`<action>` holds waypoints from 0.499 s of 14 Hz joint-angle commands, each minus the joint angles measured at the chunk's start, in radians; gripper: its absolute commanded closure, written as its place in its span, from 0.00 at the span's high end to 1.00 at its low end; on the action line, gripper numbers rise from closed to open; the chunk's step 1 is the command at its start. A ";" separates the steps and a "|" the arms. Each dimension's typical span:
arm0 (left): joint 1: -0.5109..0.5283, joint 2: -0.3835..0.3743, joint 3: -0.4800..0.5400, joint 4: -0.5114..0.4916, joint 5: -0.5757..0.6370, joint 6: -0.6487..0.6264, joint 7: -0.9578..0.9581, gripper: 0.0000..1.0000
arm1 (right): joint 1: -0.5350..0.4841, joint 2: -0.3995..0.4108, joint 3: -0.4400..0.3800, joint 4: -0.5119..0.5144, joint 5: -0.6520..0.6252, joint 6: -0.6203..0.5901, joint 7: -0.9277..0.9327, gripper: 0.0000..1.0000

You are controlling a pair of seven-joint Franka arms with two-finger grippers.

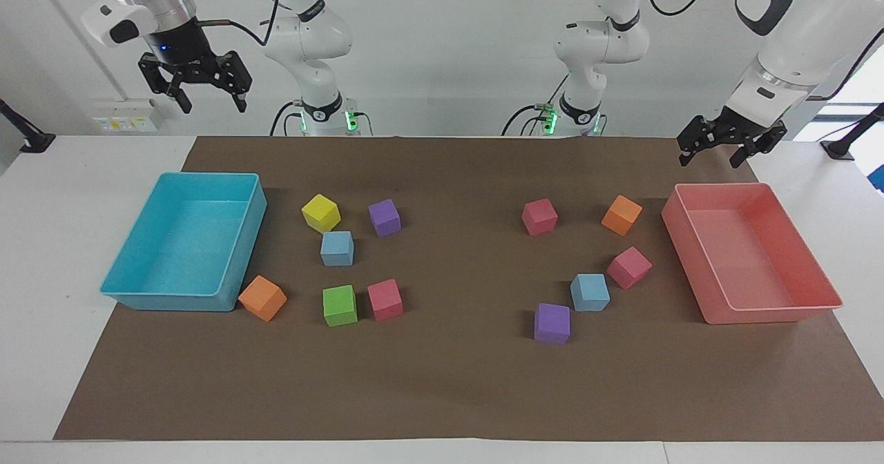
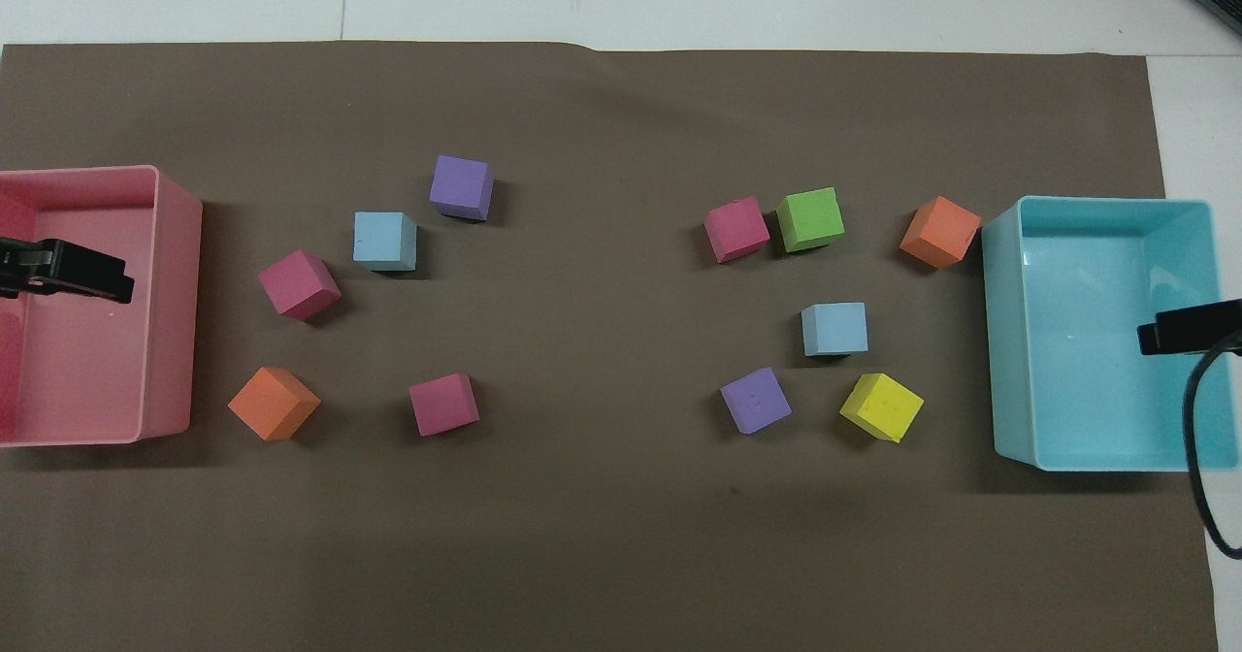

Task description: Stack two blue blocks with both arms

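1. The right pincer [image 1: 204, 94] hangs spread and empty, high over the robots' end of the turquoise tray [image 1: 245, 243], well apart from every cube.
2. The left pincer [image 1: 718, 148] hangs lower, also spread and empty, over the robots' end of the pink tray [image 1: 718, 291].
3. One blue block [image 1: 337, 248] lies on the brown-papered surface [image 1: 442, 381] toward the right arm's end, just beside a yellow cube [image 1: 321, 213] and a purple cube [image 1: 385, 217] (both nearer to the robots).
4. The other blue block [image 1: 590, 292] lies toward the left arm's end, between a pink cube [image 1: 629, 267] and another purple cube [image 1: 552, 323].
5. Both blocks are pale sky-blue, matte, unstacked.
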 commanded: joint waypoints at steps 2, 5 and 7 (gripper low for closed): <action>-0.022 -0.030 -0.002 -0.016 -0.001 0.015 0.001 1.00 | 0.001 0.023 0.005 0.021 -0.035 -0.024 0.011 1.00; -0.008 -0.030 0.005 -0.016 -0.001 0.015 0.002 1.00 | 0.004 0.022 0.003 0.013 -0.032 -0.010 0.020 1.00; -0.006 -0.030 0.011 -0.016 -0.001 0.015 0.001 1.00 | 0.005 0.022 0.005 0.013 -0.031 -0.008 0.020 1.00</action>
